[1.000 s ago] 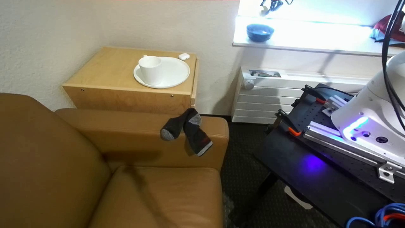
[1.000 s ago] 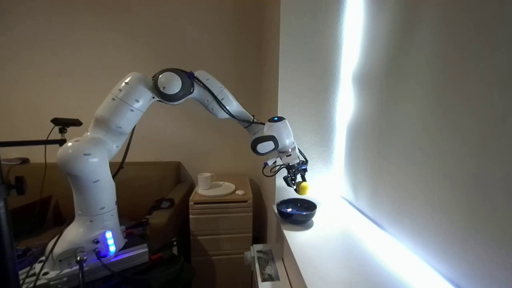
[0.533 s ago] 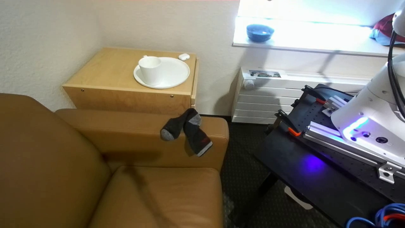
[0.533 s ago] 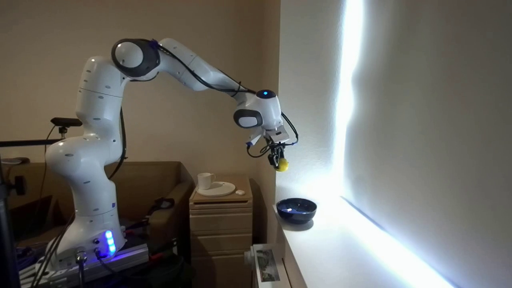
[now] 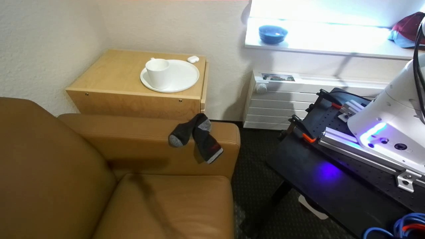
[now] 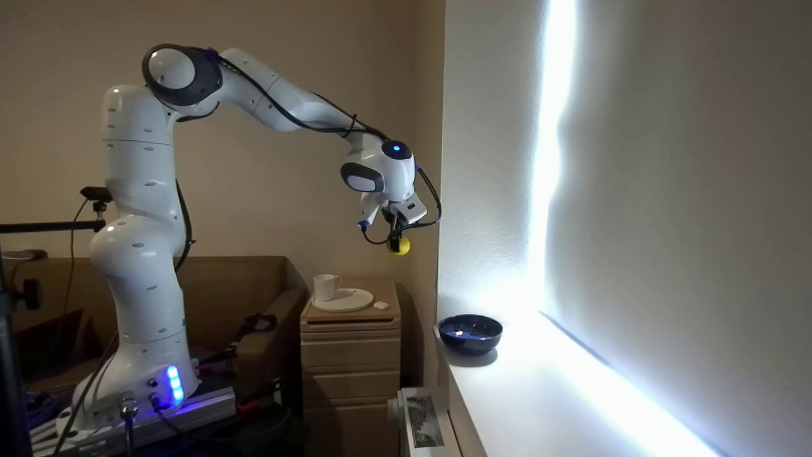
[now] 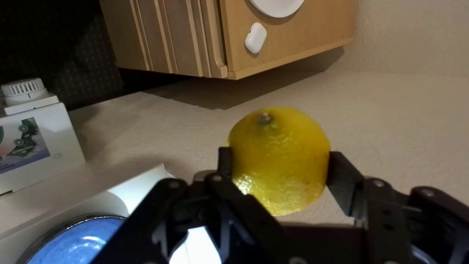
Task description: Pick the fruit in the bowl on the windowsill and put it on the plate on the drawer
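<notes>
My gripper (image 6: 394, 237) is shut on the yellow fruit (image 6: 401, 246), held in the air between the windowsill and the drawer. In the wrist view the fruit (image 7: 280, 157) sits between both fingertips (image 7: 279, 168). The gripper is out of frame in an exterior view. The blue bowl (image 5: 273, 36) stands on the bright white windowsill (image 5: 332, 38); it also shows in an exterior view (image 6: 471, 339) and the wrist view (image 7: 73, 244). The white plate (image 5: 184, 76) lies on the light wood drawer (image 5: 113, 68); its edge shows at the top of the wrist view (image 7: 280, 6).
A white mug (image 5: 157, 73) stands on the plate. A small white case (image 5: 193, 59) lies beside it on the drawer top. A brown sofa (image 5: 139, 152) with dark socks (image 5: 196, 134) stands before the drawer. A white radiator (image 5: 285, 103) is below the windowsill.
My gripper, holding the fruit, has risen from just above the bowl and moved away from the windowsill towards the drawer. The bowl, plate and mug have not moved.
</notes>
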You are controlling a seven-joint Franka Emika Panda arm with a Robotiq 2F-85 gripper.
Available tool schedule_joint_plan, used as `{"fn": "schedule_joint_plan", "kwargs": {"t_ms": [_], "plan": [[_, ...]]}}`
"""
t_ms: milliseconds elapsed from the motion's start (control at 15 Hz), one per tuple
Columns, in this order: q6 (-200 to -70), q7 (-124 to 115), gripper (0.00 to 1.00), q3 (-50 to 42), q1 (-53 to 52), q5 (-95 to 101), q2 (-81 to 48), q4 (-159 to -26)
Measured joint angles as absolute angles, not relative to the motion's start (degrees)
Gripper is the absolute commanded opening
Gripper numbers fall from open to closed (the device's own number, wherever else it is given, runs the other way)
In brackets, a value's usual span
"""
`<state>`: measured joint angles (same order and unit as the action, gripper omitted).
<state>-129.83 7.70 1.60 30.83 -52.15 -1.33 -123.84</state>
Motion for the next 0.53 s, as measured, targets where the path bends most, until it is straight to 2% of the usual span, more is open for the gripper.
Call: {"fn": "schedule_joint_plan", "kwargs": {"t_ms": [67,133,267,533], "plan": [[-129.51,8.33,0.66,1.07,30.78,-52.26,-1.30,-123.85],[-129.34,8.68,0.41,0.71,30.78,-52.27,-1.31,-123.85],[-129.23,8.83,0.41,-0.81,29.60,-52.20,-1.33,-123.86],[-129.10,9.68,0.41,-3.72,19.47,-51.84,-1.29,-123.25]]}}
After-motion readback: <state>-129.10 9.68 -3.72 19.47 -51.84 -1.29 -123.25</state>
